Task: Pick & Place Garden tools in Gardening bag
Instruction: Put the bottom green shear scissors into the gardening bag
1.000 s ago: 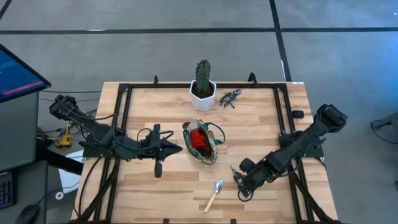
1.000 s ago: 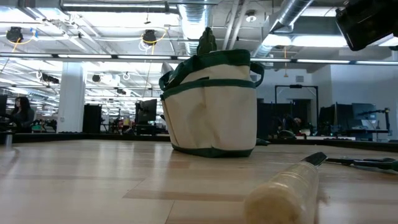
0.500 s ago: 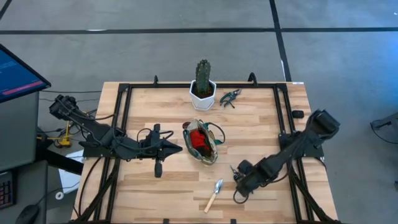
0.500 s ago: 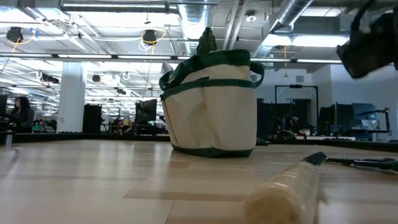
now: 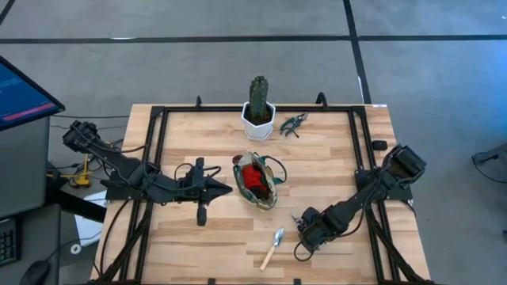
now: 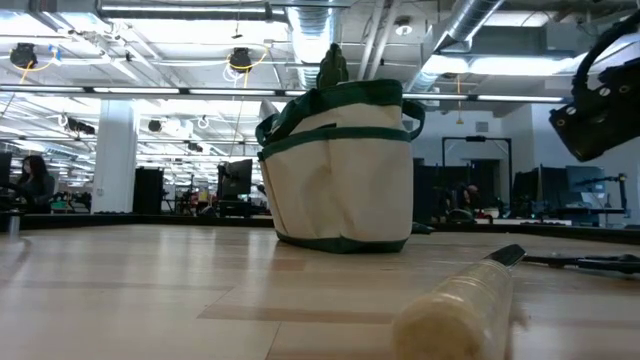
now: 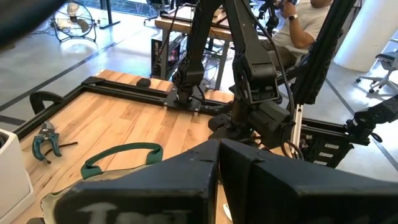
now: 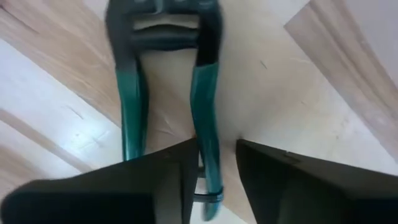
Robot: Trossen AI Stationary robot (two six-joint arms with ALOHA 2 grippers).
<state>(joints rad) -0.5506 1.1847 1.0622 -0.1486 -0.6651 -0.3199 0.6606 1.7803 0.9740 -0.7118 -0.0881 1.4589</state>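
Since a second ago the right arm has lowered and swung its wrist inward, so the right gripper (image 5: 304,232) now sits low over the near-right part of the table (image 5: 333,162); nothing else has shifted. Right wrist view: its fingers (image 8: 165,180) stand apart, straddling one teal handle of a pair of dark shears (image 8: 165,93) lying flat on the wood; no squeeze visible, so I judge the grab as about to start, not made. Left gripper (image 5: 224,189) is shut, empty, parked just left of the gardening bag (image 5: 257,180). Bag stands mid-table with a red tool (image 5: 253,177) already inside. Still out on the table: trowel (image 5: 273,247) with wooden handle near the front edge, a second pair of shears (image 5: 292,123) at the back beside the cactus (image 5: 258,99) in its white pot. Estimate: one item bagged, three left.
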